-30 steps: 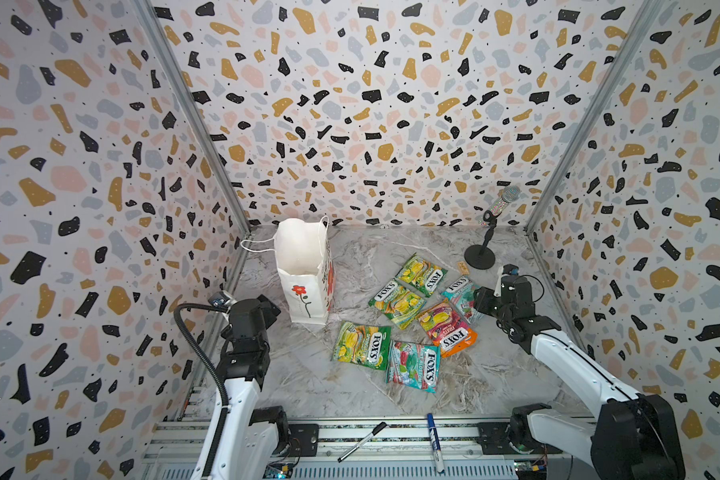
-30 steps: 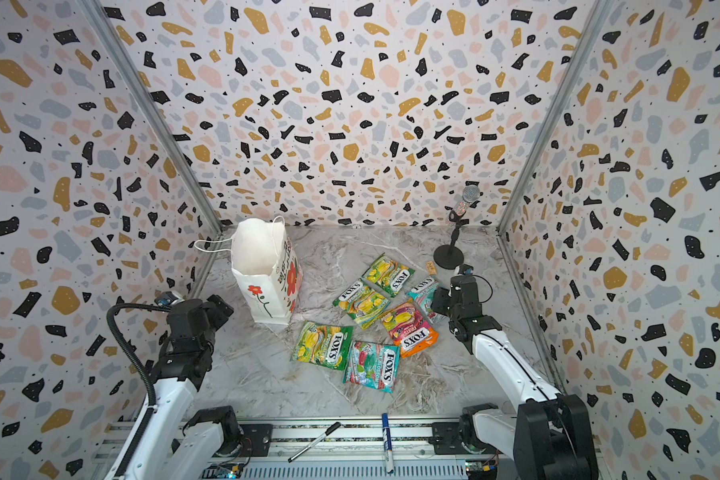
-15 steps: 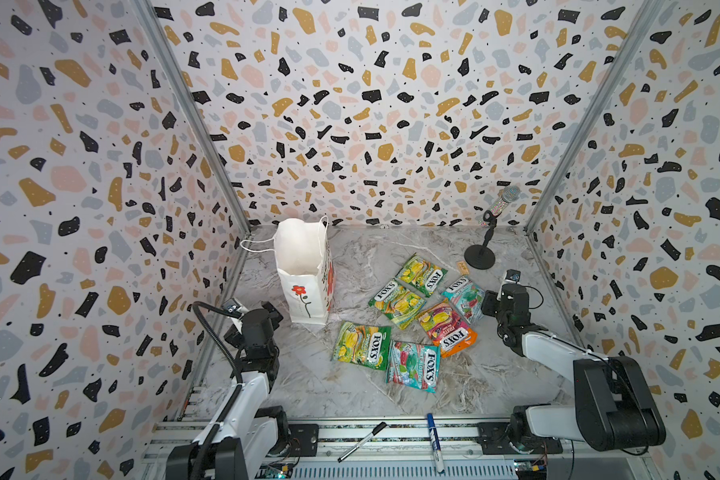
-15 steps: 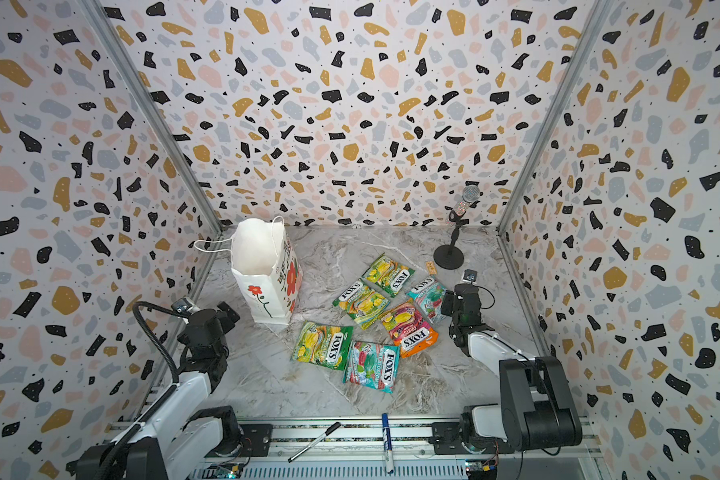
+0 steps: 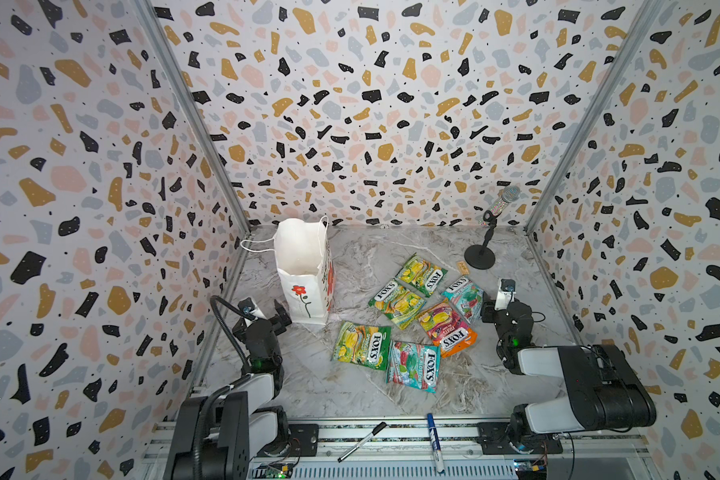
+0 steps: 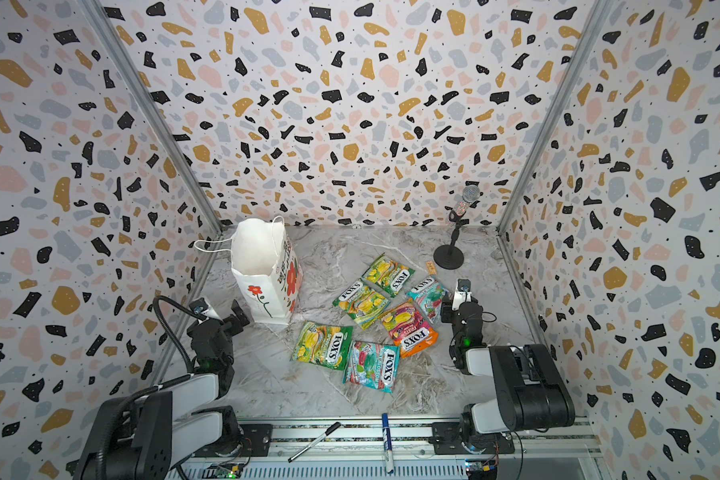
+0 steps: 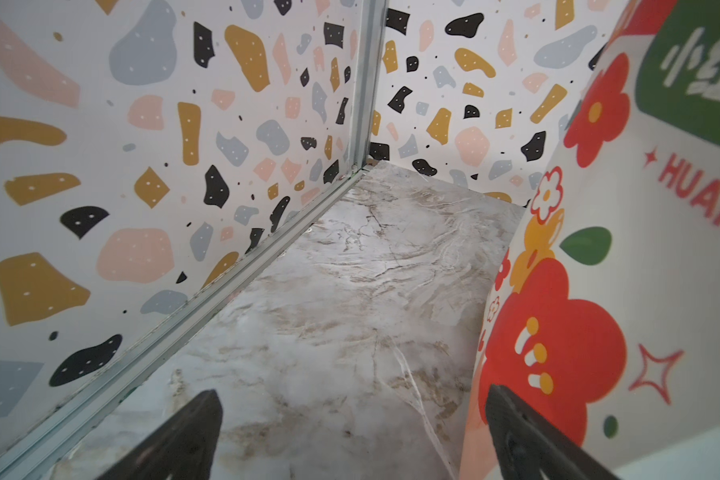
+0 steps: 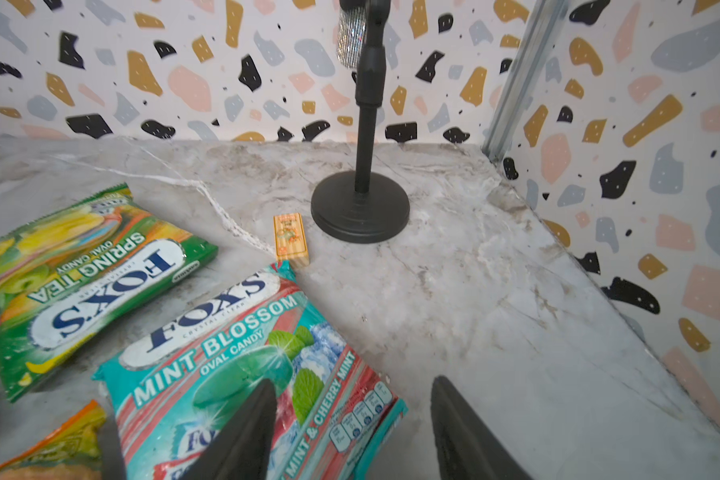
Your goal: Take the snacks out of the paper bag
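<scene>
Crouching, left arm (image 5: 260, 340) by paper bag (image 5: 304, 286), right arm (image 5: 512, 324) by snacks (image 5: 395, 301) (jaws released).

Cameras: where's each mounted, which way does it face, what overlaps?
Top views: high in front, angled down at the back wall; bag, candy packets, left arm, right arm show.
Left wrist: low on the left arm, facing the back left corner past the bag; tips of the open left tool show.
Right wrist: low on the right arm, facing the microphone stand; tips of the open right tool and mint packet show.
Shared: bag, top and left wrist; stand and mint packet, top and right wrist.
</scene>
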